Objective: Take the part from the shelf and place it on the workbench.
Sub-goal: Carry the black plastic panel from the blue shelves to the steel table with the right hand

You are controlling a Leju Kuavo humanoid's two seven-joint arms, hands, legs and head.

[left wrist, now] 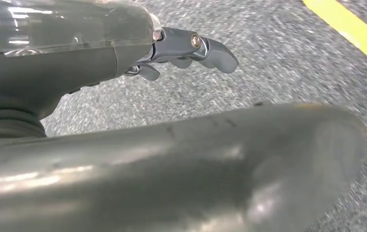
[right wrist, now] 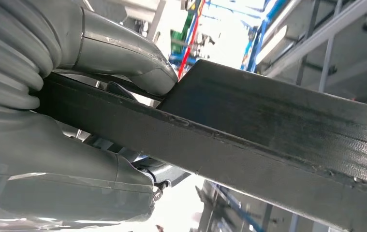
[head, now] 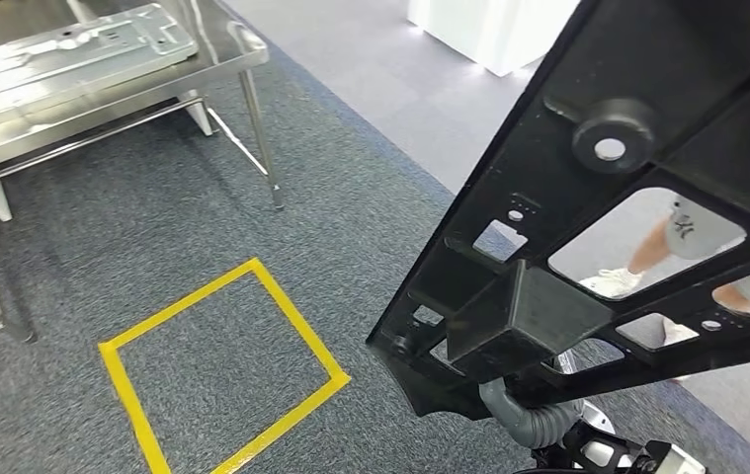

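Black part (right wrist: 278, 140) in right hand (right wrist: 75, 96)

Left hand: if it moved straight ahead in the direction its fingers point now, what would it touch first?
Probably the grey carpet floor. In the left wrist view the left hand holds nothing, and nothing but carpet lies beyond its fingers; the yellow tape line is off to one side. Depth is uncertain.

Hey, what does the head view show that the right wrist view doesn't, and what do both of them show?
Head view alone: the steel workbench with a grey metal panel lying on it, a yellow tape square on the grey carpet, and a person's legs seen through the part's openings.
Right wrist view alone: blue racking behind the part.
Both: the black part, held up off the floor, and the right hand gripping its edge.
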